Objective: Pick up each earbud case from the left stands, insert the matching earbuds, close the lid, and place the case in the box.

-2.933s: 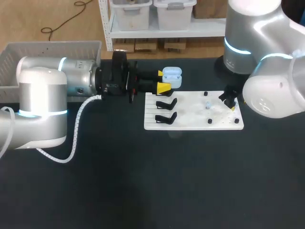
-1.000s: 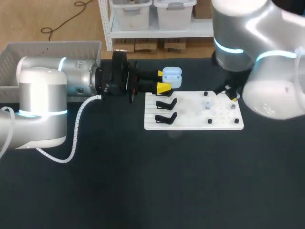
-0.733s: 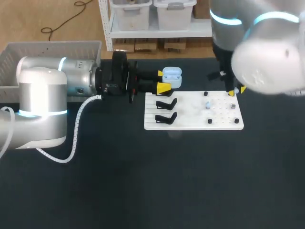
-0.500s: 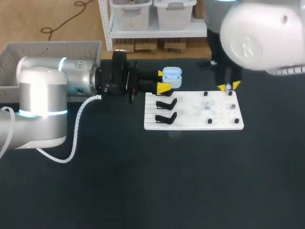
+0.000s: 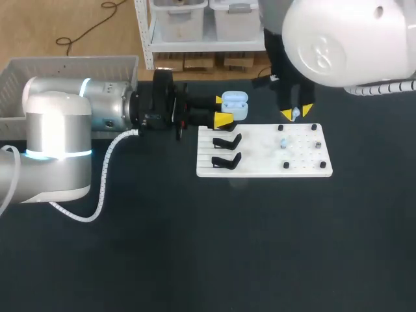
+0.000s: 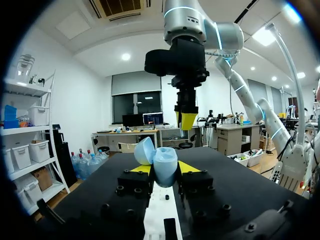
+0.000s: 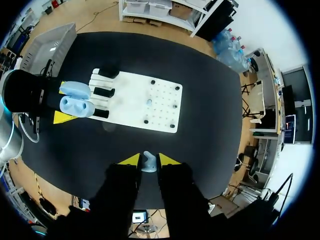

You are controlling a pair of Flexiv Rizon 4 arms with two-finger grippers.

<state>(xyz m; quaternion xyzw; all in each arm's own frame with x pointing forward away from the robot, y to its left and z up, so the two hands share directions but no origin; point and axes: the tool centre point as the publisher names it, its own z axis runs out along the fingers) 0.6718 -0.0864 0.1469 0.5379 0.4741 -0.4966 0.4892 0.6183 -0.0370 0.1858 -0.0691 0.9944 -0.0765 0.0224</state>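
A light blue earbud case (image 5: 234, 104) with its lid open is held above the board's far left corner; my left gripper (image 5: 222, 109) is shut on it. In the left wrist view the case (image 6: 164, 164) sits between the yellow fingertips (image 6: 141, 169). My right gripper (image 5: 296, 113) hangs over the far edge of the white board (image 5: 260, 168), to the right of the case, shut on a small light blue earbud (image 7: 148, 163). Three empty black stands (image 5: 226, 150) occupy the board's left part. Small earbuds (image 5: 284, 142) stand on pegs on its right part.
A grey box (image 5: 65, 67) stands at the table's far left behind my left arm. The black tabletop (image 5: 227, 247) stretches in front of the board. My right arm's bulky elbow (image 5: 344, 39) hangs over the table's far right.
My right arm has lifted off the board's right end and swung left along its far edge toward the case, carrying the earbud. The left arm and case have stayed still.
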